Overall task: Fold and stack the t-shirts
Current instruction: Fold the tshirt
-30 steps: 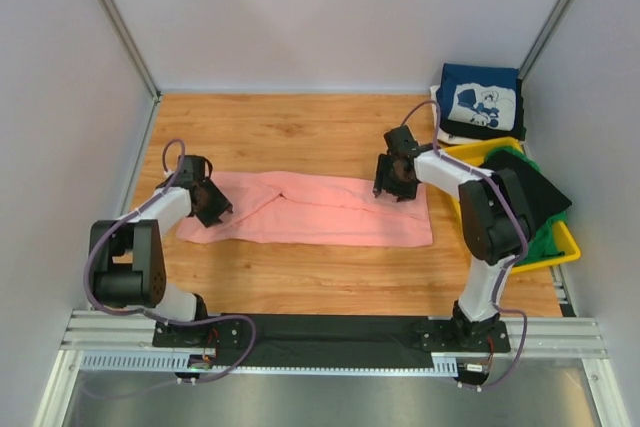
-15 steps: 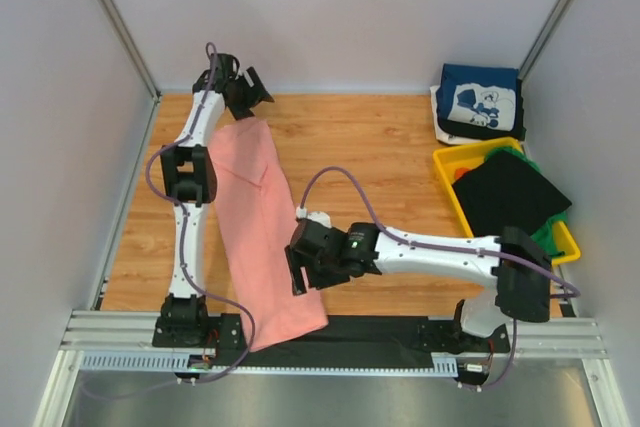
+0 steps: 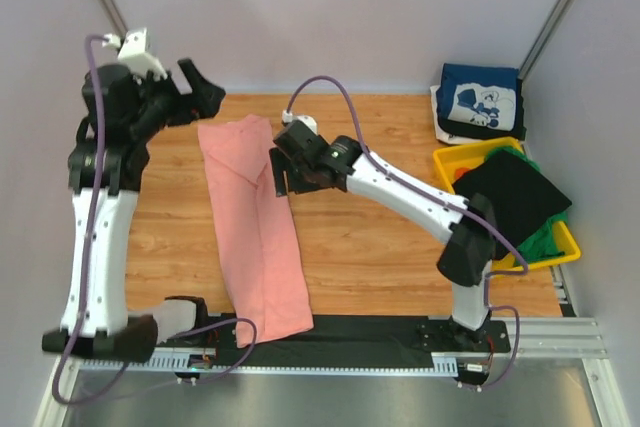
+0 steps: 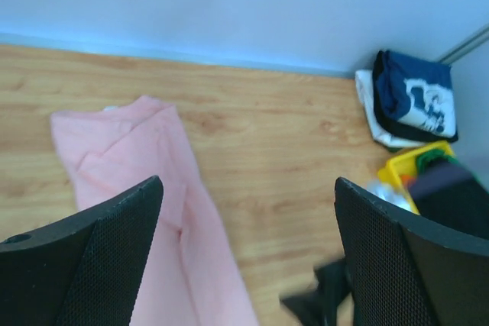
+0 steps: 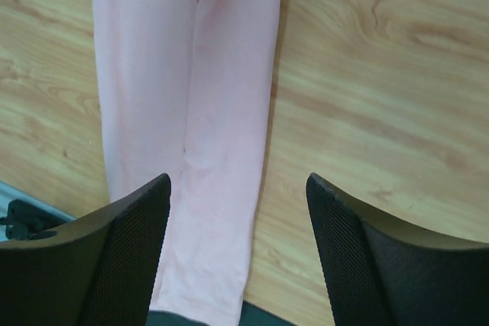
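Observation:
The salmon-pink t-shirt lies folded into a long strip running from the far left of the table to the near edge, and its near end hangs over the black base plate. My left gripper is raised high beyond the shirt's far end, open and holding nothing; the left wrist view looks down on the shirt between the spread fingers. My right gripper hovers open over the strip's right edge, apart from the cloth. A folded navy t-shirt with a white print lies on a white one at the far right.
A yellow bin at the right edge holds a black t-shirt and a green one. Grey walls close in the left, far and right sides. The left arm's column stands along the table's left edge.
The pink shirt went from lying crosswise to lying lengthwise. The left gripper lifted its end, opened and let it go. The right gripper moved from the near edge to the strip's far half.

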### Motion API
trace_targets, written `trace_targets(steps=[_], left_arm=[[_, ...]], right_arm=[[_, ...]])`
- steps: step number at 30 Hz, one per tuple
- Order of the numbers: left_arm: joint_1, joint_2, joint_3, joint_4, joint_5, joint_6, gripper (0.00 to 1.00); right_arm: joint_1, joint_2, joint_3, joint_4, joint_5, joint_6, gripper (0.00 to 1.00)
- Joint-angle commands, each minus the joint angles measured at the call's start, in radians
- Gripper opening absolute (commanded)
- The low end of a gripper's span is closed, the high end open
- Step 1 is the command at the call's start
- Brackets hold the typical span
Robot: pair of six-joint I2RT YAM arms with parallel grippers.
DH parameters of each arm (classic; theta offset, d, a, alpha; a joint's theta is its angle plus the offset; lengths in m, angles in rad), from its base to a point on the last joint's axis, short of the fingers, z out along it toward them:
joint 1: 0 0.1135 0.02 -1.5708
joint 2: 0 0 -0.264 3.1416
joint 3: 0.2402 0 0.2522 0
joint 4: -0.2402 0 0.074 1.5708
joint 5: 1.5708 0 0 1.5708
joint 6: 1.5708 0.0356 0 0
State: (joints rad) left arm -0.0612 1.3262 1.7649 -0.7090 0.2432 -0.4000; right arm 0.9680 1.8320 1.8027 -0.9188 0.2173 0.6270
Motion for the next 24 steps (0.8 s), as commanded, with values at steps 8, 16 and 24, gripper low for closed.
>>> trace_targets(steps=[8,16,24], left_arm=[[0.001,-0.571,-0.684,-0.149,-0.073,-0.012,0.99],[0.001,-0.714,-0.878,-0.139,-0.058,0.006,0.96],[0.001,-0.751,-0.909,-0.116,-0.042,0.018,0.97]], right_arm=[[-0.259,0.427,0.406,0.24,-0.49,-0.179,0.72],[-0.31,0.734,0.652,0.302,-0.604,-0.127,0.75],[-0.311,0.866,0.656,0.397,-0.611,-0.033,0.69]])
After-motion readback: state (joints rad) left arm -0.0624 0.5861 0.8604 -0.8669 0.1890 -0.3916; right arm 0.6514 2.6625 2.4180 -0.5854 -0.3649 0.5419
